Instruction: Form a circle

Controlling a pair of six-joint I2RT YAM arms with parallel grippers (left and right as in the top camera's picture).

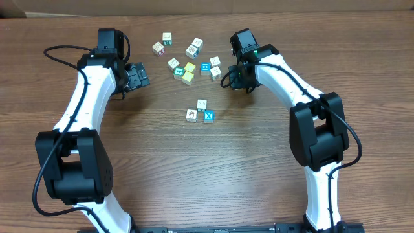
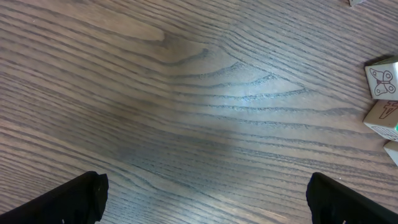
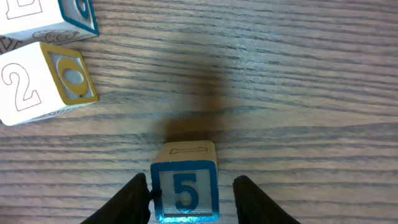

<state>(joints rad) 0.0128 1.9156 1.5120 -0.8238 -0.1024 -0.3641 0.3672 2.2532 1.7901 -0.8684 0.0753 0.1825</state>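
The circle (image 1: 201, 111) is a tight cluster of three small cubes mid-table: two white-faced cubes (image 1: 202, 103) (image 1: 191, 114) and one blue-faced cube (image 1: 209, 116). My right gripper (image 1: 233, 79) hangs to the right of the loose scatter. In the right wrist view its jaws (image 3: 189, 190) straddle a blue-bordered cube marked 5 (image 3: 185, 186), which rests on the wood. The left finger (image 3: 134, 199) is at the cube's side and a gap shows by the right finger (image 3: 249, 199). My left gripper (image 1: 138, 76) is wide open over bare wood, with nothing between its fingertips (image 2: 205, 202).
A loose scatter of white, yellow and teal cubes (image 1: 187, 65) lies at the back centre, between the two arms. A cube marked 2 with a yellow face (image 3: 43, 84) is left of the right gripper. A butterfly cube (image 2: 380, 79) shows at the left wrist view's right edge.
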